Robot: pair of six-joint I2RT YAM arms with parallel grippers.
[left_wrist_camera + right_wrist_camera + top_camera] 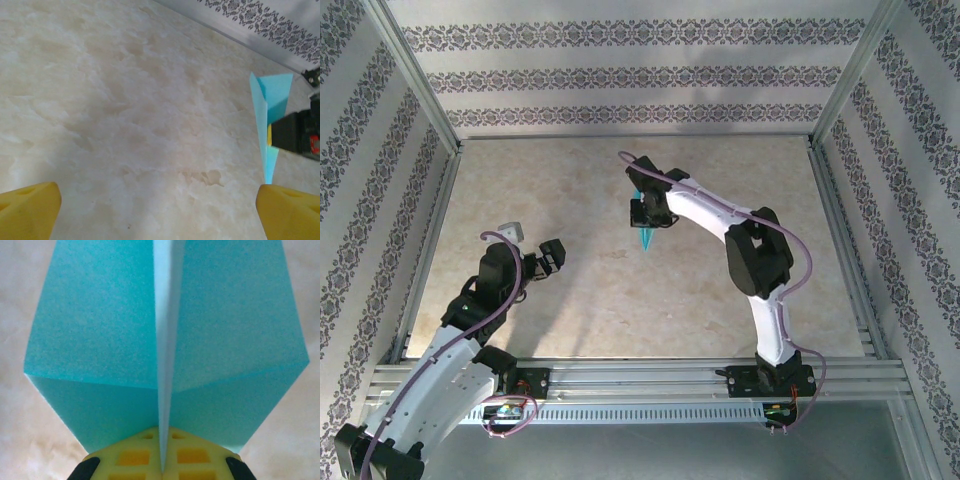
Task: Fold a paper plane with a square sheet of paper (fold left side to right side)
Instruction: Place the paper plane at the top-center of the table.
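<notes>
Cyan paper plane (pixel 644 238): narrow folded dart, wings spread either side of ctr keel, held mid-table.

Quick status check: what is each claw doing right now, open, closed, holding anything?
Left claw: open, holding nothing.
Right claw: closed on the paper plane, pinching its centre fold.

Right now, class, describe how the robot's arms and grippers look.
The left arm and right arm are white with black joints, each trailing a lilac cable. The left gripper's fingers are yellow wedges; the right gripper's pads have square recesses.
</notes>
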